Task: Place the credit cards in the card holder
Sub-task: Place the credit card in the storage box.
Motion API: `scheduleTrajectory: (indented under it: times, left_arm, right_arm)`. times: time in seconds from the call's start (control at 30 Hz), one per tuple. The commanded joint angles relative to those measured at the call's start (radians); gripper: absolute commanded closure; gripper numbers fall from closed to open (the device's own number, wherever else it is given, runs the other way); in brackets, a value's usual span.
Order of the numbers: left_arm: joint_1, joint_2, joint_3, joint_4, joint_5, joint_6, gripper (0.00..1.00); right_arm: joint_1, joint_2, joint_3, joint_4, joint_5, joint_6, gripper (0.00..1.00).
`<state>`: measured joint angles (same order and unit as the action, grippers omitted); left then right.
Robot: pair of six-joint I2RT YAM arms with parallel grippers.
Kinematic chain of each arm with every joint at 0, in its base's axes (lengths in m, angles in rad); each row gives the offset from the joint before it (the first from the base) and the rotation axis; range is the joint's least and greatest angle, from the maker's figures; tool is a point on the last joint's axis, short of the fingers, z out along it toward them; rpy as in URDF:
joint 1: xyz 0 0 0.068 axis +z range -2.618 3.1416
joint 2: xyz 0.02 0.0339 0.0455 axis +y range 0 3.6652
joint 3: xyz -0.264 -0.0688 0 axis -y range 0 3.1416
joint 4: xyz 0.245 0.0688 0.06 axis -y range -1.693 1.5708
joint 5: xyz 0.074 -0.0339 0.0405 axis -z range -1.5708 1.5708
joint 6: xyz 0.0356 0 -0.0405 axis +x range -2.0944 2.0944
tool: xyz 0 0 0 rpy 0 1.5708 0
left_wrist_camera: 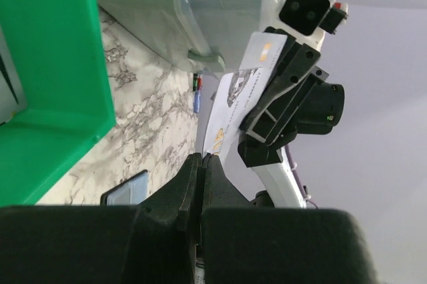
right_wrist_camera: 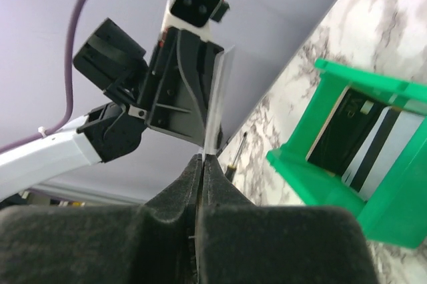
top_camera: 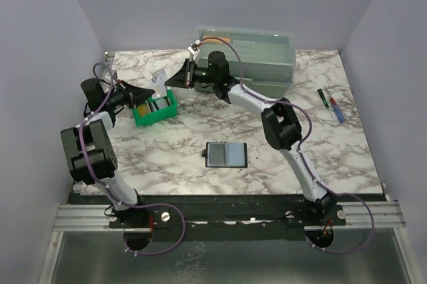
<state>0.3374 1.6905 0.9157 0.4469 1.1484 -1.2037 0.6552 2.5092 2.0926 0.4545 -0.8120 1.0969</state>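
Since left gripper (left_wrist_camera: 201, 164) and right gripper (right_wrist_camera: 202, 163) each pinch one of two overlapping credit cards (left_wrist_camera: 233, 97) near the green bin (top_camera: 143, 119), free one card before carrying it to the open card holder (top_camera: 227, 154) on the worktop (top_camera: 200, 121).

Blk card holder (top_camera: 227, 155) open flat, centre (grey pockets up), pale credit cards (left_wrist_camera: 240, 91) raised approx upright, far-left

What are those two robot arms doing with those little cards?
Both arms are reaching in by the green bin, and they seem to be holding two overlapping thin cards. The left hand is pinched shut on one card and the right hand on the other, up in the air. More cards sit in the bin. The black card holder lies open on the table, and nothing is touching it.
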Motion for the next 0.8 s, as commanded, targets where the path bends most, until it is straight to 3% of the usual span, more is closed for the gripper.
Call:
scheduleTrajectory:
  times: [0.0, 0.2, 0.4, 0.57, 0.77]
  left_arm:
    - [0.009, 0.073, 0.010, -0.125, -0.067, 0.091, 1.00]
    - [0.009, 0.136, 0.048, -0.149, -0.076, 0.113, 1.00]
    - [0.012, 0.151, 0.071, -0.188, -0.096, 0.135, 1.00]
    - [0.014, 0.156, 0.162, -0.510, -0.224, 0.354, 1.00]
    - [0.001, 0.161, 0.228, -0.654, -0.374, 0.447, 1.00]
  right_arm:
    - [-0.009, 0.052, 0.048, -0.037, 0.114, -0.025, 1.00]
    - [0.018, 0.054, 0.072, -0.117, 0.194, -0.109, 1.00]
    - [0.029, 0.012, 0.096, -0.324, 0.417, -0.238, 1.00]
    - [0.033, -0.053, 0.099, -0.450, 0.495, -0.343, 1.00]
    - [0.051, -0.141, 0.154, -0.661, 0.551, -0.482, 1.00]
